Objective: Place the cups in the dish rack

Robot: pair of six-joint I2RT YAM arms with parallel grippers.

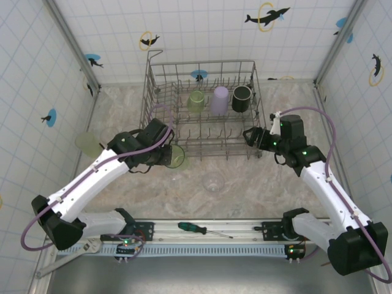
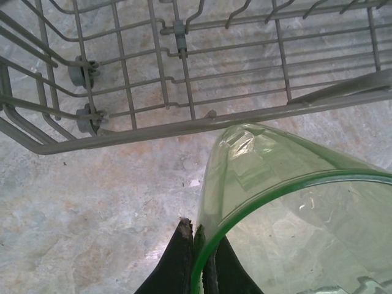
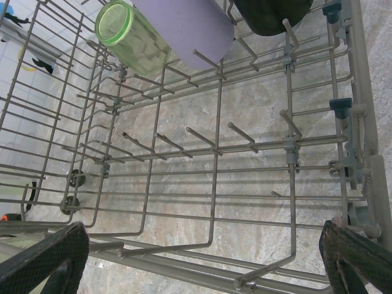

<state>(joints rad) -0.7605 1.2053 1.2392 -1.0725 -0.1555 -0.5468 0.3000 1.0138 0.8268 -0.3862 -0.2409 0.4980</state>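
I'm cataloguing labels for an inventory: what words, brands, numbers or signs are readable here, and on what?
No readable text anywhere.
Wall decals: sea-animal pictures with rings, no lettering.
Dish rack, the racked cups and the green cup pinched in the left hand: no print visible.
Screwdriver: too small to tell.
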